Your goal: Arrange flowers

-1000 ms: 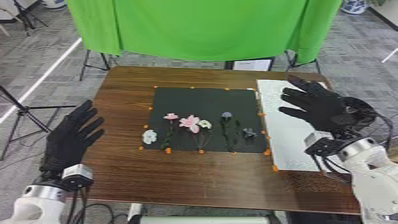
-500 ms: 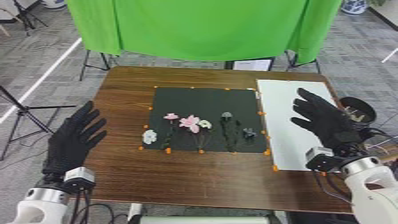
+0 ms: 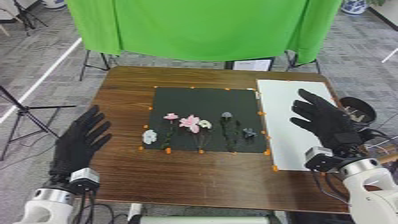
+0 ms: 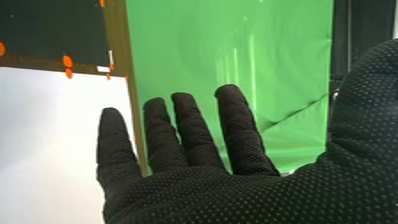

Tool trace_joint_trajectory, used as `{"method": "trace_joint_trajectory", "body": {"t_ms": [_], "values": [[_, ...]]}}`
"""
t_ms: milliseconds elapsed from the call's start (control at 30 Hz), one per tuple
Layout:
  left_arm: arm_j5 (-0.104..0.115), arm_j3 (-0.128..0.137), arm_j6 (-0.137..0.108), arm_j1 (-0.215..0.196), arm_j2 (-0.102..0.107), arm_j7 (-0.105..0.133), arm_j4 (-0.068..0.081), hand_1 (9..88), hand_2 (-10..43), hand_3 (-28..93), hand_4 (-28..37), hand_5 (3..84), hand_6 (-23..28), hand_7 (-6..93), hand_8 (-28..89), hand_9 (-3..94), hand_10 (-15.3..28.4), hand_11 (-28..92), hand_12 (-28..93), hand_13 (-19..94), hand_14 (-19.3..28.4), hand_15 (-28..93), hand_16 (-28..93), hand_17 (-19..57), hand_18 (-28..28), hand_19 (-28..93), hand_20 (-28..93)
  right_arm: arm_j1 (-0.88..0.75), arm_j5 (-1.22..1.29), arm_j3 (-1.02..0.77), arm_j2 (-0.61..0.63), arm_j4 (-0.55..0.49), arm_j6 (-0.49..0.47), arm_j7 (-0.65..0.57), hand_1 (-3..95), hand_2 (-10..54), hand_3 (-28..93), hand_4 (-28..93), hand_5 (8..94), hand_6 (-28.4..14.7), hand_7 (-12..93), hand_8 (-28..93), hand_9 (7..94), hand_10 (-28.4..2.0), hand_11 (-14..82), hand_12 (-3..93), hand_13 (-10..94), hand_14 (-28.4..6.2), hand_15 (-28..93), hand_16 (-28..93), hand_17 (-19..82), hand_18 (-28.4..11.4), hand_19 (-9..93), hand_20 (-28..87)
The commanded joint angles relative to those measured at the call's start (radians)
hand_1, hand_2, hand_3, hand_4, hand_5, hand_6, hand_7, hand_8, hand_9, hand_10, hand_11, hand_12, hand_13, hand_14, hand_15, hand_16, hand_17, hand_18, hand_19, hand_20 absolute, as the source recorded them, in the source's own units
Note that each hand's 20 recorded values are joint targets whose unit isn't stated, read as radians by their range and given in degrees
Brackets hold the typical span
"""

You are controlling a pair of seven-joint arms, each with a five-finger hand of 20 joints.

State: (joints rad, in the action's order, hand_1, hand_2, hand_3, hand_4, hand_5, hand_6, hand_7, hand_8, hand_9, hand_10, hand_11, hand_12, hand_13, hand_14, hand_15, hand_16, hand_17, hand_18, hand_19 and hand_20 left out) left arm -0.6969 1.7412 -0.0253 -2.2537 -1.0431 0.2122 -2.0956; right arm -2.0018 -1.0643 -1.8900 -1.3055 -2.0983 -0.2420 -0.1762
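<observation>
Though on the mat [image 3: 204,100], dark stems [image 3: 226,132] barely distinct.

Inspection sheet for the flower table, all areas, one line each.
Surface: brown table; black mat with orange marks round its edge; white sheet to its right.
Job's things: two pink flowers, blue-grey flower and dark blue flower on the mat; one white flower there, another at its left edge.
Clutter: dark round bin past the table's right edge.
Grippers: left hand and right hand both open, holding nothing.
Cables: black, at both wrists.
Surroundings: green cloth beyond the table, tripod at left, grey floor.
</observation>
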Motion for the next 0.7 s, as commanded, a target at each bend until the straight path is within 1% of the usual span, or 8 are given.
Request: {"method": "trace_joint_trajectory", "body": {"t_ms": [33,100,133,200,367,500,567,700], "values": [[0.005,-0.002,0.025,-0.011,-0.024,-0.027,0.009,21.3,-6.7,70,-28.3,24.3,4.2,18.4,-10,16.7,10.6,17,19,12,14.2,21,4,-14.0,21.1,36,8,-0.016,0.008,0.013,-0.01,-0.006,0.016,0.009,11.1,-6.0,83,-28,29.7,-1.8,17,-10,29.9,-12.4,4.5,24.5,22,-10.8,-1,41,-3,-20.7,33,16],[-0.006,-0.005,0.026,-0.004,-0.023,-0.03,0.012,21.4,-6.7,70,-28.3,24.4,4.2,18.5,-10,16.8,10.6,17,19,12,14.2,21,4,-13.8,21.0,36,8,-0.023,0.0,0.009,-0.01,-0.011,0.023,0.016,11.1,-6.1,83,-28,29.7,-1.8,17,-10,30.0,-12.3,4.5,24.4,22,-10.8,-1,41,-3,-20.7,33,16],[-0.006,-0.011,0.032,0.009,-0.017,-0.024,0.022,21.5,-6.6,70,-28.3,24.4,4.2,18.5,-10,16.8,10.6,18,19,12,14.2,21,4,-13.7,21.0,36,8,-0.022,0.0,0.008,-0.008,-0.011,0.023,0.019,11.1,-6.1,83,-28,29.7,-1.8,17,-10,30.0,-12.4,4.5,24.4,22,-10.7,-1,40,-3,-20.7,33,16],[0.004,-0.03,0.011,0.025,-0.004,-0.009,0.026,21.6,-6.4,70,-28.3,24.3,4.2,18.6,-10,16.8,10.6,18,19,12,14.2,22,4,-13.5,21.0,37,9,-0.019,0.013,0.005,-0.007,-0.011,0.013,0.015,11.3,-6.2,83,-28,29.7,-1.8,17,-10,30.2,-12.4,4.6,24.3,23,-10.7,-1,40,-3,-20.7,33,16],[0.004,-0.047,0.028,0.034,-0.031,-0.037,0.037,22.3,-5.9,71,-28.3,24.7,4.2,19.1,-11,17.2,10.7,19,19,13,14.2,24,4,-12.8,21.0,37,9,-0.021,0.019,0.024,-0.018,-0.005,0.014,0.0,11.3,-6.2,84,-28,29.8,-1.9,18,-10,30.4,-12.5,5.1,24.3,25,-10.7,0,41,-1,-20.9,35,17],[-0.006,-0.07,0.031,0.067,-0.015,-0.036,0.057,22.7,-5.6,70,-28.3,24.7,4.2,19.5,-11,17.3,10.8,19,18,13,14.7,25,3,-12.8,21.0,38,9,-0.014,0.002,0.028,-0.011,-0.003,0.03,0.013,11.5,-6.0,84,-28,29.7,-2.0,18,-11,30.6,-12.8,5.6,24.2,28,-10.8,2,41,0,-21.2,37,18],[-0.013,-0.069,0.036,0.068,-0.013,-0.044,0.057,22.8,-5.5,70,-28.3,24.8,4.3,19.6,-11,17.3,10.8,20,18,13,14.7,25,3,-12.7,21.0,38,9,-0.015,0.022,0.033,-0.014,0.0,0.033,0.003,11.6,-6.0,84,-28,29.8,-2.1,18,-11,31.0,-12.8,6.1,24.1,28,-10.7,3,40,0,-21.1,37,18],[-0.005,-0.066,0.017,0.033,-0.032,-0.036,0.047,22.9,-5.5,71,-28.3,24.9,4.3,19.8,-11,17.4,10.9,20,18,13,14.7,26,2,-12.6,20.9,38,9,-0.017,0.014,0.041,-0.03,0.002,0.003,-0.002,11.8,-6.0,84,-28,29.9,-2.2,19,-11,31.0,-12.9,6.4,23.8,27,-10.9,3,40,0,-20.9,37,18]]}}
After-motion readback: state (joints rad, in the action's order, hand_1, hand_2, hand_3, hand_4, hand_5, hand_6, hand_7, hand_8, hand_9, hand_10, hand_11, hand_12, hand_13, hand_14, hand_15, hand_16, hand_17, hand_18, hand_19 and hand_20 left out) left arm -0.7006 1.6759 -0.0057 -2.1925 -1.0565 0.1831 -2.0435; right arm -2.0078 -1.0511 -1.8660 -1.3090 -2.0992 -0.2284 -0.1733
